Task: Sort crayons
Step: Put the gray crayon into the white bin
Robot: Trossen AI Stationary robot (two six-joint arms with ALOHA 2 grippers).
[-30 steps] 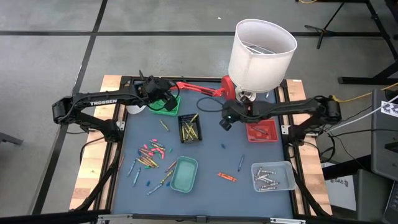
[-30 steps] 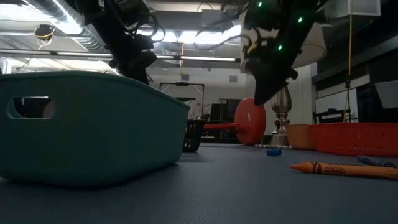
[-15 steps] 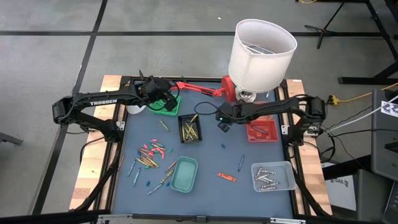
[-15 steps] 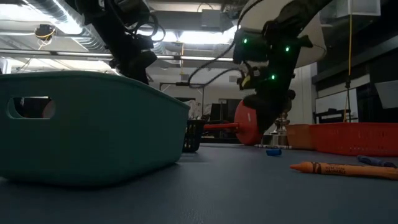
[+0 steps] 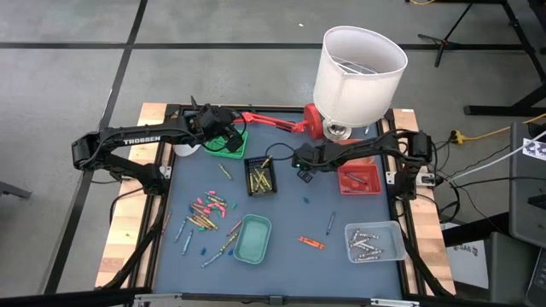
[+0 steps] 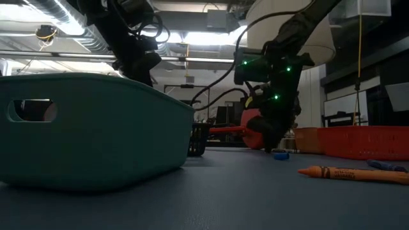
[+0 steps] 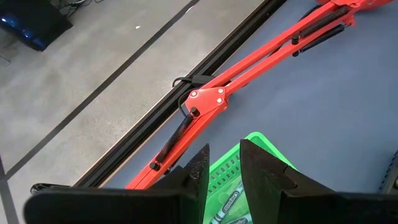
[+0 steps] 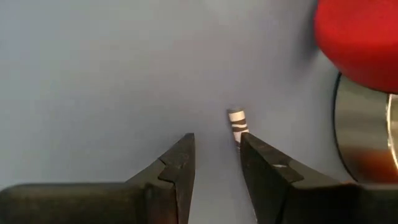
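the right gripper (image 5: 300,165), fingers parted and empty, hovers beside the black mesh tray (image 5: 260,176) and red lamp base (image 5: 316,122). the left gripper (image 5: 223,130), fingers slightly apart and empty, hangs over the green tray (image 5: 233,146). loose thin crayons (image 5: 207,213) litter the blue tabletop (image 5: 290,213).

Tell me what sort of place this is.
Probably a robotics lab or workshop: a framed work table on a bare concrete floor, exposed ceiling ducts overhead, and stands and cables around the rig.

Right hand low, left hand higher, fingers parted.

Open mat (image 5: 290,213) mid-table; lamp (image 5: 358,72) and red lamp arm (image 5: 269,122) block far edge; trays scattered.
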